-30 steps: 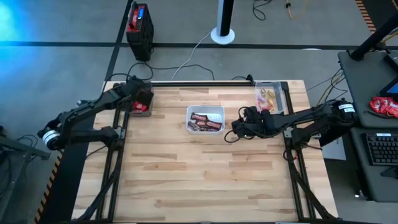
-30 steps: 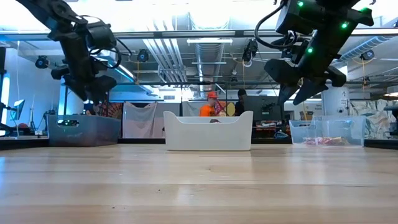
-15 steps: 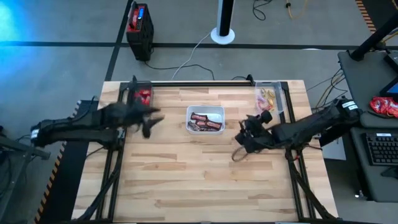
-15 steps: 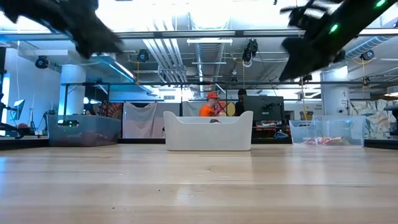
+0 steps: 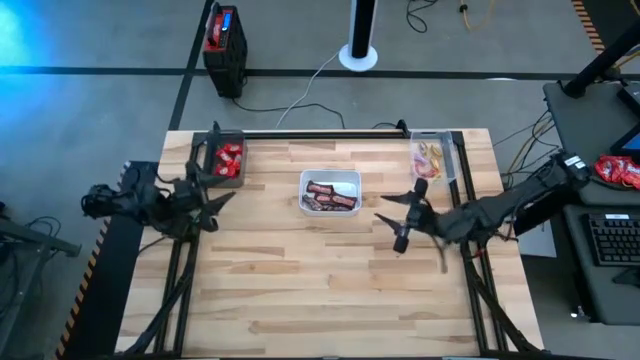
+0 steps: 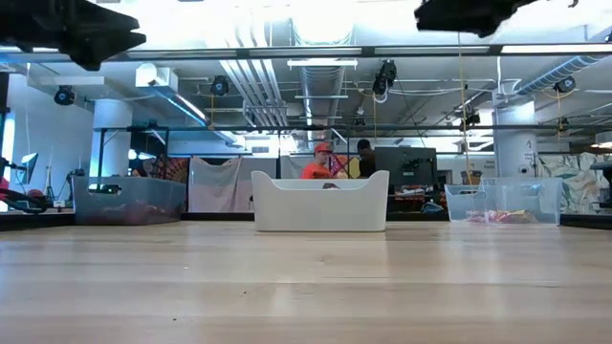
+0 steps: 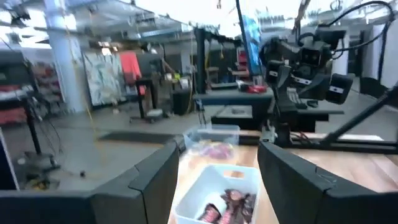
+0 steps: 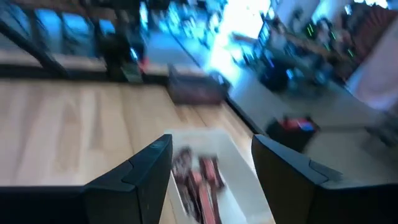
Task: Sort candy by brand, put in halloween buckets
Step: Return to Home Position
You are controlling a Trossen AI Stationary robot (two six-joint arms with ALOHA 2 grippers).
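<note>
A white tray [image 5: 330,192] with dark brown bars sits at the table's middle. A clear tub [image 5: 226,160] with red wrappers stands at the far left. A clear tub [image 5: 432,156] with yellow-gold pieces stands at the far right. My left gripper [image 5: 213,200] is open and empty, raised near the left edge, just near of the red tub. My right gripper [image 5: 396,220] is open and empty, raised to the right of the tray. Both wrist views look over the tray [image 7: 217,199] [image 8: 199,180] between the open fingers.
The wooden table top [image 5: 320,280] is bare on its near half. In the low view the three bins [image 6: 320,203] stand in a row at the far side, and both arms show only at the top edge. A red-and-black device [image 5: 224,45] stands on the floor beyond the table.
My left gripper has left its place over the red-wrapper tub, swung toward the table's near side, then drawn back toward the left edge while rising. My right gripper has risen and moved a little toward the near side. Both have tipped up toward level.
</note>
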